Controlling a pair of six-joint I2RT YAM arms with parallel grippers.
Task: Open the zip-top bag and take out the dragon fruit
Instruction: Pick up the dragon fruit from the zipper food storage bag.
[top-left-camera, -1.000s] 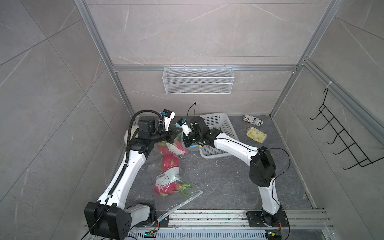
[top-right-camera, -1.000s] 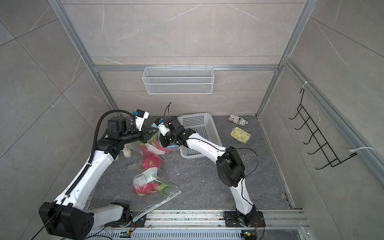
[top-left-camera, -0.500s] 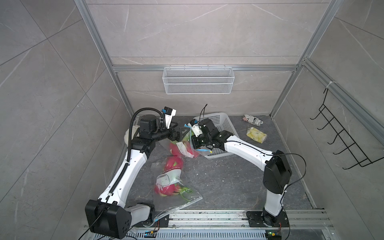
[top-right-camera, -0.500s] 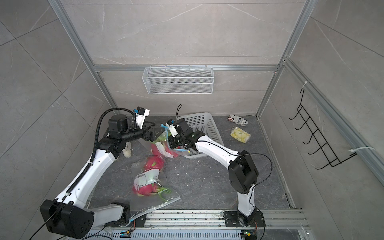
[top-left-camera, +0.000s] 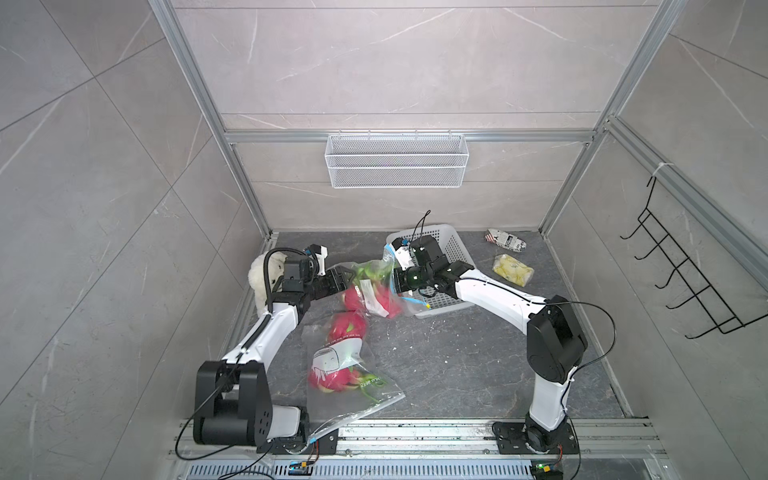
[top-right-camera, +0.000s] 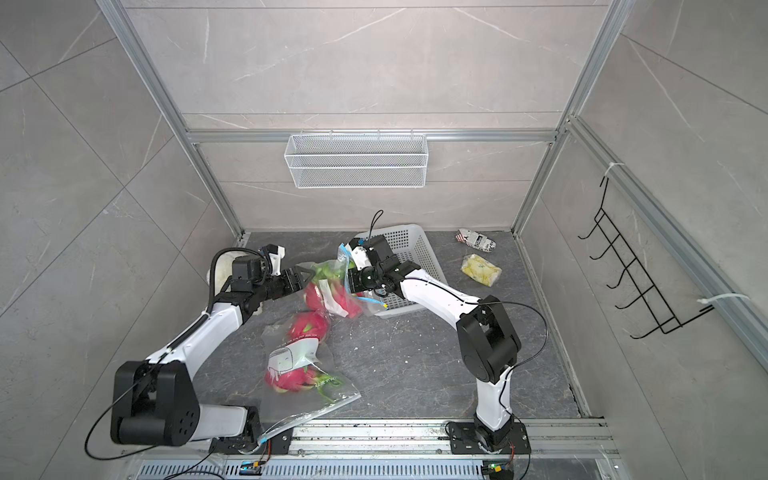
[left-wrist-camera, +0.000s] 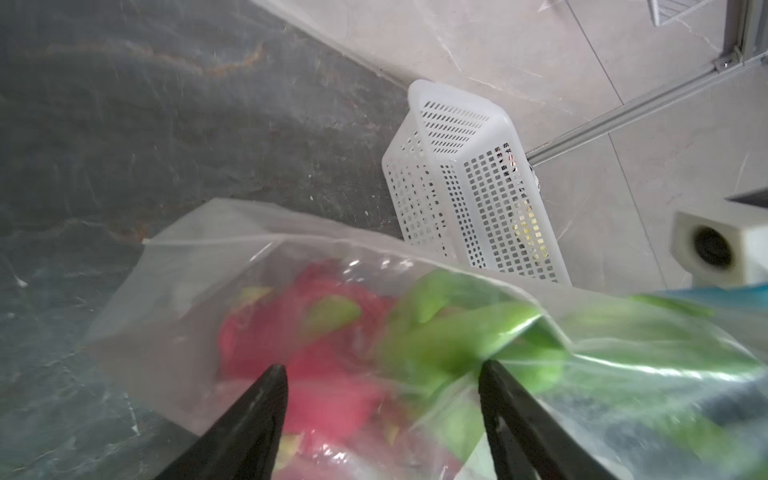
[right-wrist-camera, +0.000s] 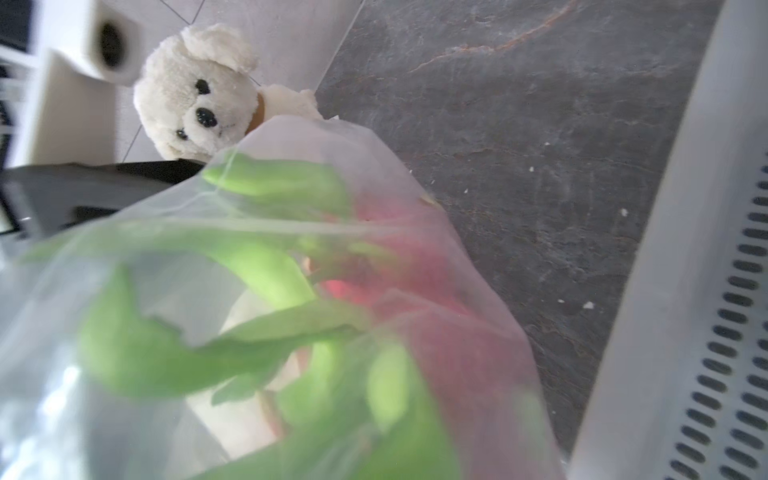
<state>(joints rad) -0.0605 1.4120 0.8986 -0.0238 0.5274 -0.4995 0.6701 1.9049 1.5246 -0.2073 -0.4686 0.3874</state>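
Observation:
A clear zip-top bag (top-left-camera: 380, 270) with a blue zip strip hangs between my two grippers, behind the middle of the floor. Inside it lies a magenta dragon fruit (top-left-camera: 376, 297) (top-right-camera: 332, 299) (left-wrist-camera: 316, 332) with green spikes. My right gripper (top-left-camera: 395, 282) (top-right-camera: 351, 282) is shut on the bag's edge; its jaws are hidden behind plastic in the right wrist view. My left gripper (top-left-camera: 338, 277) (top-right-camera: 305, 276) (left-wrist-camera: 382, 365) stands open at the bag's edge. Another dragon fruit (top-left-camera: 347, 326) lies on the floor nearer the front.
A second clear bag (top-left-camera: 353, 390) holding a dragon fruit (top-left-camera: 332, 378) lies at the front. Behind my right gripper is a white perforated basket (top-left-camera: 451, 249) (left-wrist-camera: 457, 174). A white teddy bear (top-left-camera: 259, 278) (right-wrist-camera: 199, 95) sits at the left wall. Two small packets (top-left-camera: 513, 270) lie back right.
My left gripper was shut at the bag's edge and now stands open there. My right arm has drawn the bag a little to the right, toward the basket.

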